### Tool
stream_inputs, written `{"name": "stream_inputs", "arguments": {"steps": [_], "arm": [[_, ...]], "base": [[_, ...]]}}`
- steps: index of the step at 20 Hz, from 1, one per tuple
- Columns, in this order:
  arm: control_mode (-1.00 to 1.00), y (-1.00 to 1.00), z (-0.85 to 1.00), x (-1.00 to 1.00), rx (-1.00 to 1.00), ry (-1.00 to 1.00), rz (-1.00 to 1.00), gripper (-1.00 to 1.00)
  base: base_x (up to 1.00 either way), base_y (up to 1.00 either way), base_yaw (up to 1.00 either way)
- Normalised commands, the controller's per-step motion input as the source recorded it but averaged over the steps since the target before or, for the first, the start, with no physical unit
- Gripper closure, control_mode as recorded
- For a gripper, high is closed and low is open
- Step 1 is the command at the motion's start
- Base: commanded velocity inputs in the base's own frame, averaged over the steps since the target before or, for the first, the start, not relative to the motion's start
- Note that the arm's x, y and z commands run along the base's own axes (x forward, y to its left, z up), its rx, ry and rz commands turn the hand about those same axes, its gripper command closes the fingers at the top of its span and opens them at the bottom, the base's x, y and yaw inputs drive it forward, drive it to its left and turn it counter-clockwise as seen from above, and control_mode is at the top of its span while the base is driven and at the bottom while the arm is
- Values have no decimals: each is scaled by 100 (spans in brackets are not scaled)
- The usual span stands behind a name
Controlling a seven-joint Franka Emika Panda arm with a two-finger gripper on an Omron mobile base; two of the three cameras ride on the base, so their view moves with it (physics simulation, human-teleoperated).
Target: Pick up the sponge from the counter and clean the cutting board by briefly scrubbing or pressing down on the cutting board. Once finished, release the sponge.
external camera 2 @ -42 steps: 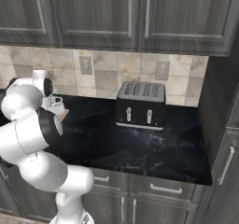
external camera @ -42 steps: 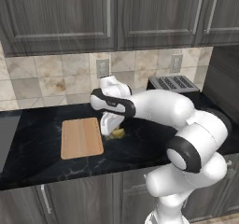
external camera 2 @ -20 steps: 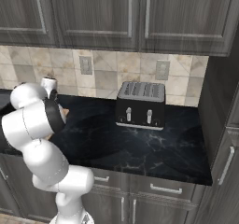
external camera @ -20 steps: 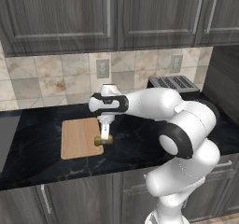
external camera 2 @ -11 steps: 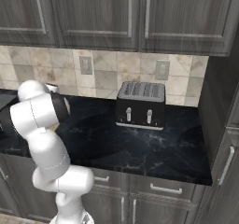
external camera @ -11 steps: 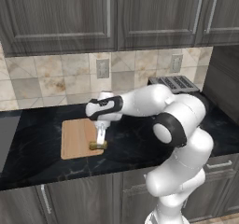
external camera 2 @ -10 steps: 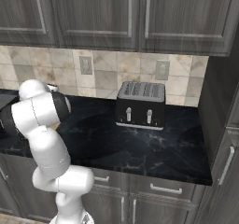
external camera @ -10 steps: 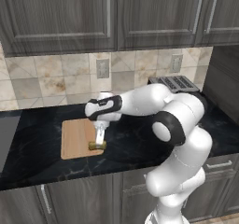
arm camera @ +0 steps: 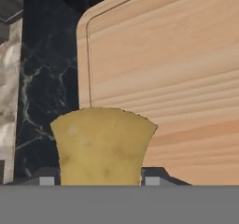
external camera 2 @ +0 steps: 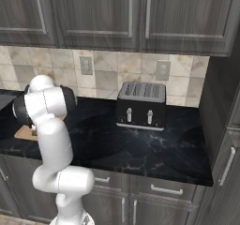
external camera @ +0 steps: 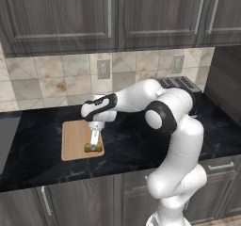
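Observation:
The yellow sponge (external camera: 93,148) rests on the front right part of the light-tan cutting board (external camera: 75,134), which lies on the black counter (external camera: 132,142). My gripper (external camera: 94,143) points down over the board and is shut on the sponge. In the hand view the sponge (arm camera: 102,146) bulges up between the two fingertips of the gripper (arm camera: 99,181), with the cutting board (arm camera: 177,78) spread beyond it and the counter (arm camera: 51,78) at its left. A sliver of the cutting board (external camera 2: 22,133) peeks out behind the arm in the right base view.
A black toaster (external camera 2: 140,106) stands on the counter against the tiled wall, to the right of the board; it appears as the toaster (external camera: 181,84) behind my arm. Wall outlets sit above the counter, and dark cabinets hang overhead.
My gripper has carried the sponge leftward from the counter onto the board. Over the last second it has slid a little further left and lower on the board's front right part.

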Motion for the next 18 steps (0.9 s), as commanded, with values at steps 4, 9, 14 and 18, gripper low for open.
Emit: {"name": "stream_inputs", "arguments": {"steps": [4, 9, 14, 18], "arm": [[-100, 0, -35, 1, 0, 0, 0, 100], [-100, 0, -31, 3, 0, -9, 0, 100], [-100, -3, -14, 30, 0, -20, 0, 100], [-100, -2, -1, 45, 0, -23, 0, 100]], "base": [[0, 0, 0], [0, 0, 0], [0, 0, 0], [0, 0, 0]]}}
